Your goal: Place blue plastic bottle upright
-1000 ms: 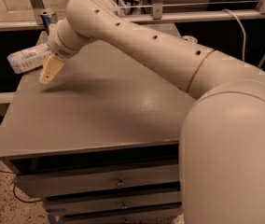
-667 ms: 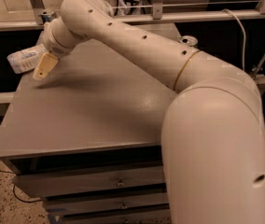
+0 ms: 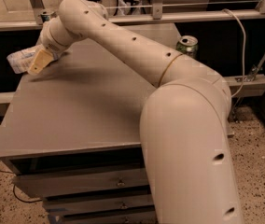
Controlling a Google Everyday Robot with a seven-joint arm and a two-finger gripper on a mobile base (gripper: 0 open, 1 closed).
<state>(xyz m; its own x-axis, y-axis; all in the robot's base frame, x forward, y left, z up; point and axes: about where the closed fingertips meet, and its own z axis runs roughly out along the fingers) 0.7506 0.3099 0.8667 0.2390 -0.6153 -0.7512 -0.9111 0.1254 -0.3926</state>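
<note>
Grey table (image 3: 76, 111) fills the middle, with drawers (image 3: 86, 183) under its front edge. Speckled floor (image 3: 258, 171) shows at right and lower left. A metal beam (image 3: 207, 17) runs behind the far edge. A white cable (image 3: 240, 36) hangs at right. Light is dim. The gripper (image 3: 38, 63) is over the far-left corner.

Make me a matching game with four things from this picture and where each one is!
Things:
1. blue plastic bottle
2. green can
3. gripper
4. drawers

Places:
A. under the table top
B. at the table's far right corner
C. on its side at the table's far left edge
D. over the table's far left part, right beside the bottle

Pairs: 1-C, 2-B, 3-D, 4-A
</note>
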